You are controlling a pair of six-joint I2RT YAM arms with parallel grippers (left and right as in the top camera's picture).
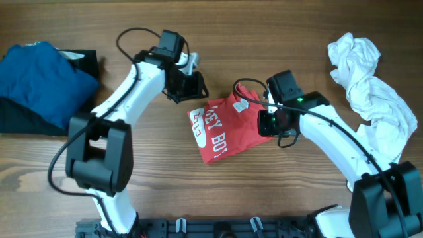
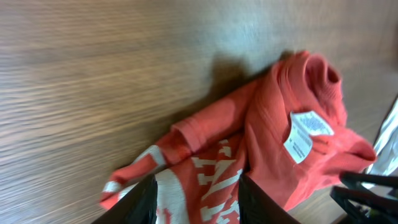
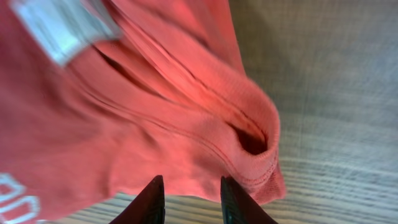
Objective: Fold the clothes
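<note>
The red T-shirt (image 1: 225, 129) with white lettering lies bunched at the table's middle, its white care label (image 2: 305, 134) facing up. My left gripper (image 1: 190, 87) hovers over the shirt's upper left corner. In the left wrist view it (image 2: 198, 202) is open, with the lettered cloth (image 2: 205, 174) showing between the fingers. My right gripper (image 1: 268, 122) is at the shirt's right edge. In the right wrist view it (image 3: 191, 186) is open, just short of a rolled hem (image 3: 255, 134), with red cloth between the tips. A white garment (image 1: 370, 86) lies crumpled at the far right.
A blue garment (image 1: 39, 76) lies on a black one (image 1: 26, 119) at the left edge. Black cables loop off both arms above the shirt. A dark rail (image 1: 218, 228) runs along the table's front edge.
</note>
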